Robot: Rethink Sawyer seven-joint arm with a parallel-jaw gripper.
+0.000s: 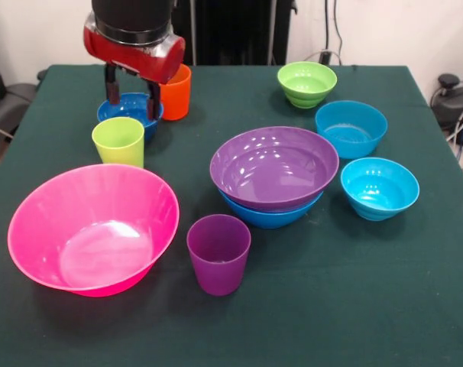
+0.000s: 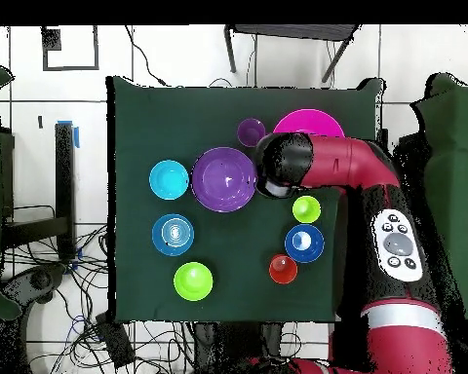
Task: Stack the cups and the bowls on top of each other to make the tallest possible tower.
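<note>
**Hovering by the pink bowl and lime green cup, tower barely begun**

Hanging above the table's left part in front view, the gripper (image 1: 131, 93) sits w/ two dark fingers (image 1: 109, 79) pointing down well in front of the small dark blue bowl (image 1: 124, 111). Fingers look spread fairly wide, nothing between them; the tips are well above the height of the bowl rim.

Layout, front view:
- Orange cup (image 1: 178, 93) just behind the dark blue bowl, partly hidden by the gripper body.
- Lime green cup (image 1: 119, 141) just in front of that bowl, upright.
- Huge pink bowl (image 1: 94, 228) at near left, tilted toward us.
- Purple cup (image 1: 218, 253) near the front edge, mid-table, upright.
- Tower (image 1: 271, 176) at centre: only the purple bowl (image 1: 273, 164) nested in the blue bowl (image 1: 266, 216) so far.
- Lime green bowl (image 1: 307, 82) at far right; two turquoise bowls (image 1: 351, 127) (image 1: 379, 187) along the right side.

Overhead view: arm (image 2: 350, 166) crosses over the table, hiding the gripper.

Our read: step in hand = picking the dark blue bowl for the stack. To do it well we'd put one finger inside the rim, one outside, on the side away from the two cups, since both stand close. Pinch the wall, lift straight, then set it centred on the purple bowl. Glossy plastic prob. slips, so firm grip, slow carry.
</note>
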